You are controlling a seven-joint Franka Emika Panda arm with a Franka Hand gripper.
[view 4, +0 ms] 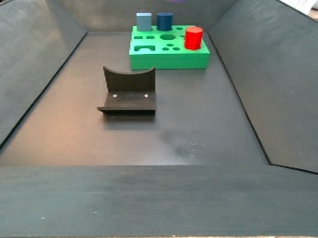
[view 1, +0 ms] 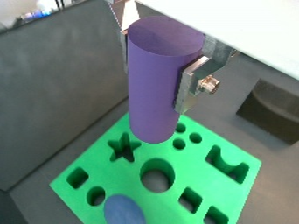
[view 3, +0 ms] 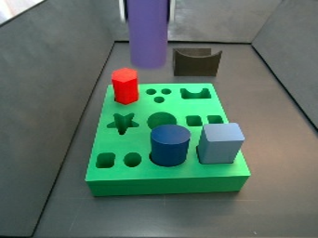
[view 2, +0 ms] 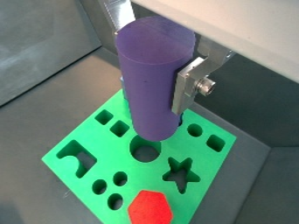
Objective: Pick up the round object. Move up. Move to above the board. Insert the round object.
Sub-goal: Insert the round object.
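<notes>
Purple cylinder (view 1: 158, 83): clamped in the hand (view 1: 176, 87), held upright above the green board (view 1: 87, 171). Silver finger (view 2: 190, 85) is seen in wrist views and one side view; red block (view 3: 125, 85) is seen standing on the board in side views.

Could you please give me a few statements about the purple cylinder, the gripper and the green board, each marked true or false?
1. The gripper holds the round object upright above the board. True.
2. The round object already sits fully in the round hole. False: in a side view it hangs above the board, and the hole is empty.
3. A red block stands on the board. True.
4. The light blue cube lies on the floor beside the board. False: it stands on the board, next to the dark blue cylinder.
5. The dark brown notched block rests on the board. False: it sits on the floor beyond it.
</notes>
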